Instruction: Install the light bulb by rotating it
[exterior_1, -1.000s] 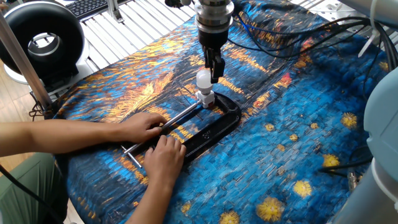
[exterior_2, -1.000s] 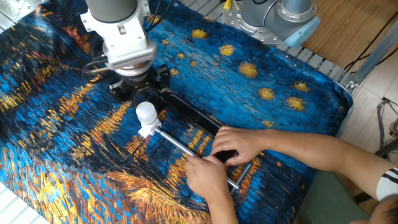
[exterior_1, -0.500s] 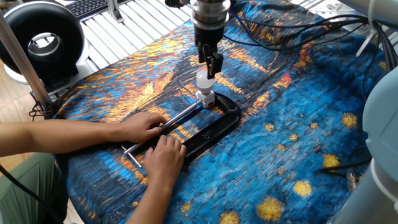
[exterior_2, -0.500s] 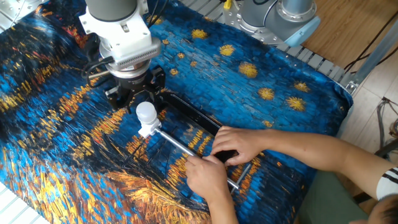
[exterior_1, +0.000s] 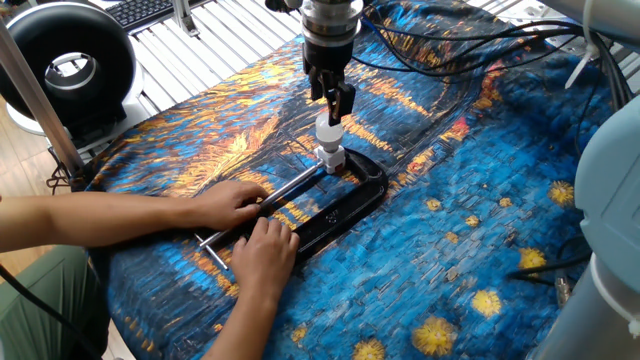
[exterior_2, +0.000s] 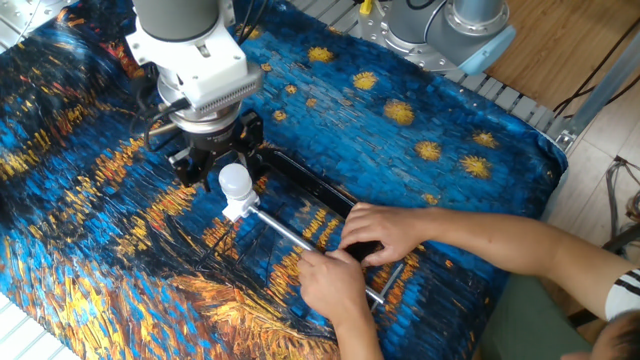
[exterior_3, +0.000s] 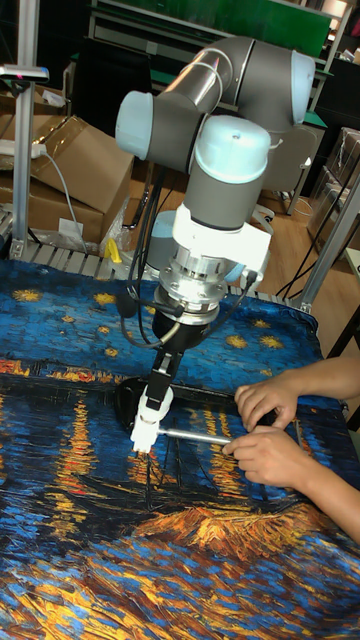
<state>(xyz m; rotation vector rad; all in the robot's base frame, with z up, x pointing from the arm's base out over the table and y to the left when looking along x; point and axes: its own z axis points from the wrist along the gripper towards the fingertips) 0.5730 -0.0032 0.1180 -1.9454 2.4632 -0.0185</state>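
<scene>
The light bulb (exterior_1: 327, 127) stands upright (globe up); tool (exterior_1: 331, 103) seemingly spread around it.

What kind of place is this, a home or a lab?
Probably a robotics lab or workshop: a second robot arm beside the table, cardboard boxes behind, and a cloth-covered bench.

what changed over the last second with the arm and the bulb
The arm's hand has shifted a little toward the left of one fixed view and lifted slightly; its fingers now sit around the top of the light bulb rather than beside it. They do not grip it. The bulb stays upright in its white socket, the black C-clamp has not moved, and the person's hands still hold the clamp's metal bar.
</scene>
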